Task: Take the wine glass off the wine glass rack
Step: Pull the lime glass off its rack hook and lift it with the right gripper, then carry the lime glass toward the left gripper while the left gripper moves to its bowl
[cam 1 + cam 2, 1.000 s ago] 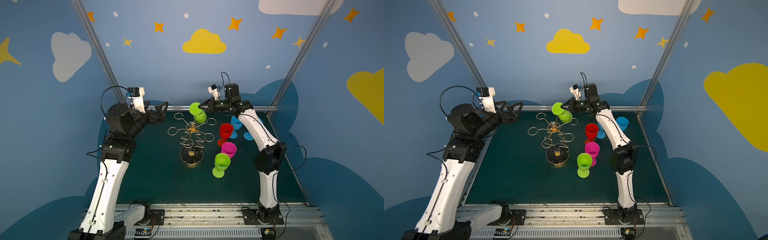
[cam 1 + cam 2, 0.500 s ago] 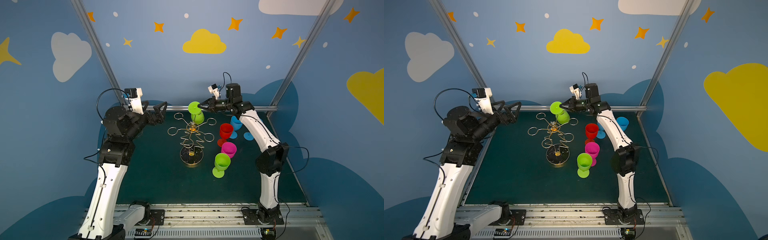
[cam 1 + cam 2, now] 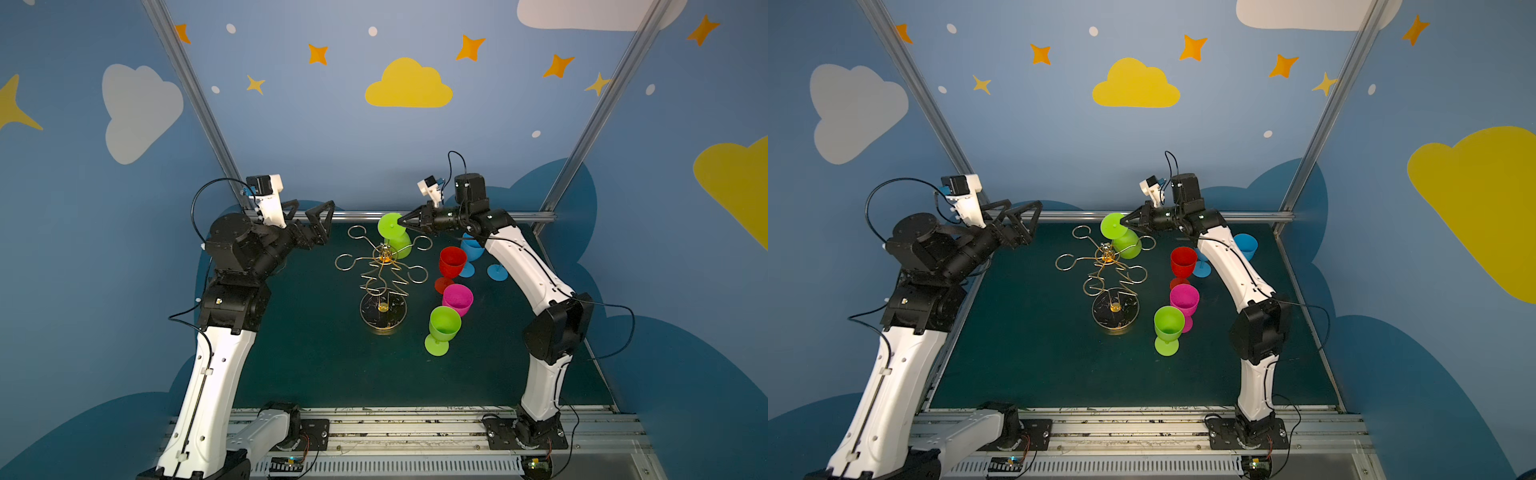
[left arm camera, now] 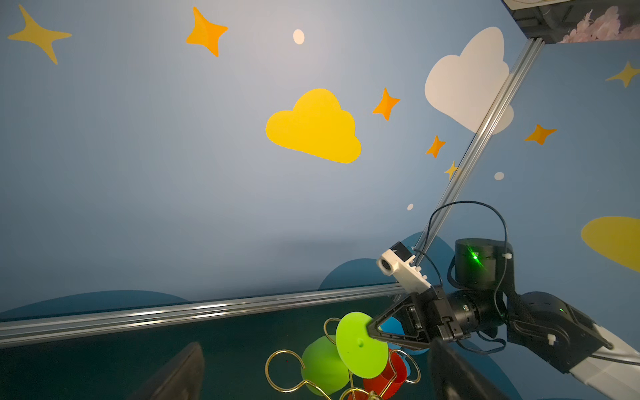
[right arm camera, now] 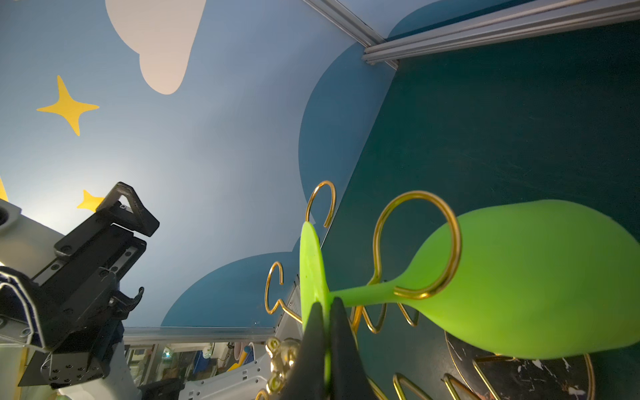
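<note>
While my right gripper [image 3: 402,224] pinches the foot of the green wine glass [image 3: 400,248], its stem sits inside a loop of the wine glass rack [image 3: 382,270], toward the far edge of the table [image 3: 316,353]; not off yet, pull-out left to do; my left gripper [image 3: 311,212] spread wide, empty.

Lab cell: aluminium frame [image 3: 201,104], cloud-painted walls [image 3: 311,141]

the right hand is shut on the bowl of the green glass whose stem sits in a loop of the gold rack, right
Not the bowl: the right hand is shut on the flat round foot of the green glass. The right wrist view shows it pinching the foot's edge. The stem does sit in a loop of the gold rack.
</note>
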`<state>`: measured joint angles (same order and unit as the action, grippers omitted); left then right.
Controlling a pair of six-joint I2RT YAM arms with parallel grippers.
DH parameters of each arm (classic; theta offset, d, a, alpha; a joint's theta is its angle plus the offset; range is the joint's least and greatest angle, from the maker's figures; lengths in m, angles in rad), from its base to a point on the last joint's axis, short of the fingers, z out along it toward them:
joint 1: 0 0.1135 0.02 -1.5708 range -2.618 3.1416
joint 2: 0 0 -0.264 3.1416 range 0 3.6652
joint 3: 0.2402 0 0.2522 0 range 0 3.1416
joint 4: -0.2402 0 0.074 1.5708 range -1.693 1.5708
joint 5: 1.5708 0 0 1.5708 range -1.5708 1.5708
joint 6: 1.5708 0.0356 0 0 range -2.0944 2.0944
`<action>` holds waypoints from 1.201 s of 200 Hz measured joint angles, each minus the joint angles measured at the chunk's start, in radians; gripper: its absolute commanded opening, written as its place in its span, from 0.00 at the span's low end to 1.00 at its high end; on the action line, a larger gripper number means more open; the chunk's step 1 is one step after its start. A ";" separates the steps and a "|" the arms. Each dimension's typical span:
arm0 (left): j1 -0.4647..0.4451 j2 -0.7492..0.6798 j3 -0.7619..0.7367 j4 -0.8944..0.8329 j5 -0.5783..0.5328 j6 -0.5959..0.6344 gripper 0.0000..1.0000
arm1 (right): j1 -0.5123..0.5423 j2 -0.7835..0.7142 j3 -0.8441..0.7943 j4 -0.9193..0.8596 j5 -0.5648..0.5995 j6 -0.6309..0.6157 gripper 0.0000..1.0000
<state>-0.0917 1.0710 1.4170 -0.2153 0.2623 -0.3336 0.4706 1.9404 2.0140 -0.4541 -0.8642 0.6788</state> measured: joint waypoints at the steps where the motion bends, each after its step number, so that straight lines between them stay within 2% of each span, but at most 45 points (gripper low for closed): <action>1: 0.000 0.000 0.000 0.000 0.000 0.000 1.00 | 0.000 0.000 -0.001 0.000 0.000 0.000 0.00; 67: 0.000 -0.009 -0.002 0.010 0.008 -0.016 1.00 | 0.009 -0.069 -0.108 -0.012 0.032 0.000 0.00; 114: 0.000 -0.014 -0.032 0.033 0.035 -0.044 0.99 | -0.029 -0.140 -0.165 0.021 0.065 0.024 0.00; 129: 0.000 -0.007 -0.033 0.035 0.056 -0.063 0.97 | -0.047 -0.143 -0.165 0.035 0.078 0.025 0.00; 139: 0.000 0.000 -0.032 0.036 0.074 -0.077 0.92 | -0.059 -0.143 -0.165 0.037 0.087 0.025 0.00; 164: 0.000 0.042 -0.017 0.040 0.163 -0.134 0.79 | -0.089 -0.149 -0.164 0.038 0.110 0.021 0.00; 189: 0.000 0.122 0.013 0.087 0.314 -0.238 0.70 | -0.115 -0.190 -0.162 0.027 0.148 -0.008 0.00; 215: -0.009 0.211 0.017 0.198 0.472 -0.372 0.66 | -0.129 -0.284 -0.154 0.015 0.188 -0.061 0.00; 240: -0.047 0.291 0.044 0.254 0.569 -0.455 0.64 | -0.122 -0.382 -0.121 0.004 0.196 -0.116 0.00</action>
<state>-0.1390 1.3621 1.4609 0.0387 0.8314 -0.7891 0.3489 1.5581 1.8935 -0.4503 -0.6685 0.5629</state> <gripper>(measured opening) 0.650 0.048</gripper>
